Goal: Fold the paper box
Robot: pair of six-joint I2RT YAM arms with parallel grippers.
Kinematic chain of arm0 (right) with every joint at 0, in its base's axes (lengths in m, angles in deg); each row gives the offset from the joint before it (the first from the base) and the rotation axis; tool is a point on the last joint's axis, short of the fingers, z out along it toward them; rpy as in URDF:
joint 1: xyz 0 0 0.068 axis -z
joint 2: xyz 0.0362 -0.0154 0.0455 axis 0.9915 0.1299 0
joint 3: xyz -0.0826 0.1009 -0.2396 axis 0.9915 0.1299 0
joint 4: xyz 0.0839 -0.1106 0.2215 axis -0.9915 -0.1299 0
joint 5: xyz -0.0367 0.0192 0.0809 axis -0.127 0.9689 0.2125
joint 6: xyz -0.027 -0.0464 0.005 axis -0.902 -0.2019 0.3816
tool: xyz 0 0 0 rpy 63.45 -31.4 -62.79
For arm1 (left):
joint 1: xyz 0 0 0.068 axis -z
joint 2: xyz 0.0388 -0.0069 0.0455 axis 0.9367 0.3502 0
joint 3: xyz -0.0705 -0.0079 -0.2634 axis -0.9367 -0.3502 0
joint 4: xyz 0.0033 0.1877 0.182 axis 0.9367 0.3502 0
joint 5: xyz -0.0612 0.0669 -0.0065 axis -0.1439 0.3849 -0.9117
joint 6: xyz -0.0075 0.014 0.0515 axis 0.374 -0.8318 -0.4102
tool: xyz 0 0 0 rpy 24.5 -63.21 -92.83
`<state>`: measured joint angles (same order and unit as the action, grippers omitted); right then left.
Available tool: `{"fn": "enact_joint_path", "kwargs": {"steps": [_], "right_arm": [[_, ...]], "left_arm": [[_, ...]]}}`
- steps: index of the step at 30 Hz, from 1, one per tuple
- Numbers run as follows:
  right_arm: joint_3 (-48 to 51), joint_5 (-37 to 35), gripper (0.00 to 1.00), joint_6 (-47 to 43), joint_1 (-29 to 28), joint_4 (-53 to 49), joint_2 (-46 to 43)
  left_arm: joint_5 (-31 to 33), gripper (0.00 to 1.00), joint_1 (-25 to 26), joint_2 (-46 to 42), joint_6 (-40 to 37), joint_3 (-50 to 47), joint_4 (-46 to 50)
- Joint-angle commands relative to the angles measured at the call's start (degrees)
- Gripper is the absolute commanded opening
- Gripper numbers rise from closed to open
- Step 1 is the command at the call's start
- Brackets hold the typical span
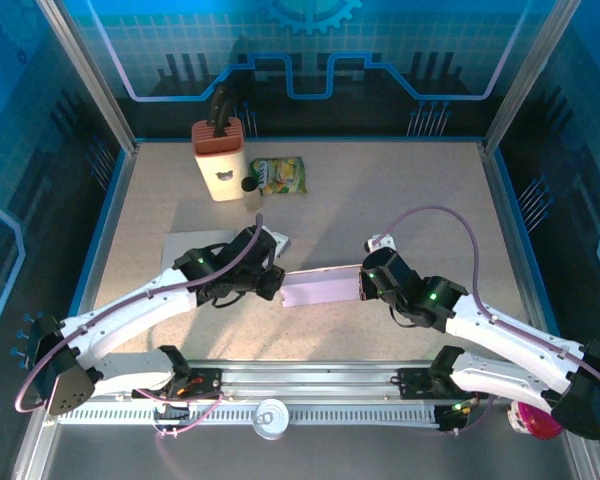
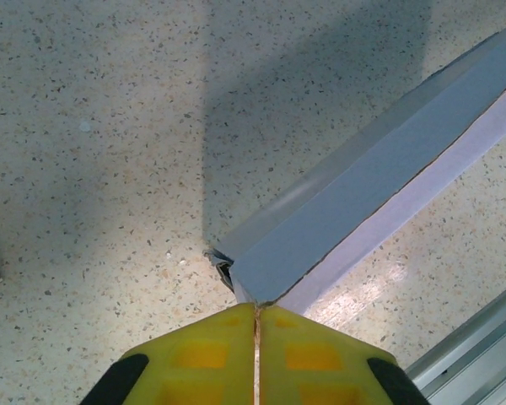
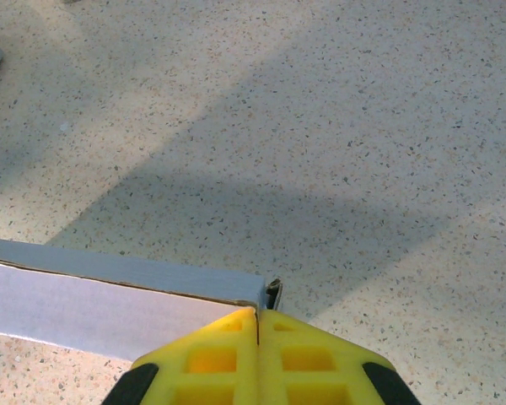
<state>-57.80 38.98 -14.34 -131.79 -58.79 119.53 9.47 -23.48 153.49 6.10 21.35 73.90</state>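
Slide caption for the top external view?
Top view: left pincer and right pincer shut on opposite ends of the partly folded paper box.

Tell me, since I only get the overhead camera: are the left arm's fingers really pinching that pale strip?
Observer: Yes; the left wrist view shows the left fingers shut on a corner of the paper box.
Operator: And the right ones?
Observer: The right fingers are shut too, on the corner at the other end.
Operator: Is the strip one flat sheet?
Observer: No; close up, a grey face and a lilac face meet along a long edge.
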Motion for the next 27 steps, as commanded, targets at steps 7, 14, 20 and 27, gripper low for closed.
{"fn": "enact_joint_path", "kwargs": {"steps": [7, 14, 20, 27], "right_arm": [[-1.4, 0.0, 0.00, 1.4, -1.1, -1.5, -0.4], [-1.3, 0.0, 0.00, 1.5, -1.2, -1.8, -0.5], [-1.4, -0.2, 0.00, 1.5, -1.2, -2.0, -0.7], [-1.4, -0.1, 0.00, 2.0, -1.3, -1.6, -0.2]], "left_arm": [[2.3, 0.07, 1.5, 1.3, 0.6, 2.1, -0.7], [5.3, 0.20, 2.7, 2.4, 1.8, 2.3, -0.6], [6.6, 0.13, 2.9, 2.1, 1.9, 2.5, -0.9], [6.2, 0.10, 3.0, 2.4, 3.6, 2.5, -1.5]]}}
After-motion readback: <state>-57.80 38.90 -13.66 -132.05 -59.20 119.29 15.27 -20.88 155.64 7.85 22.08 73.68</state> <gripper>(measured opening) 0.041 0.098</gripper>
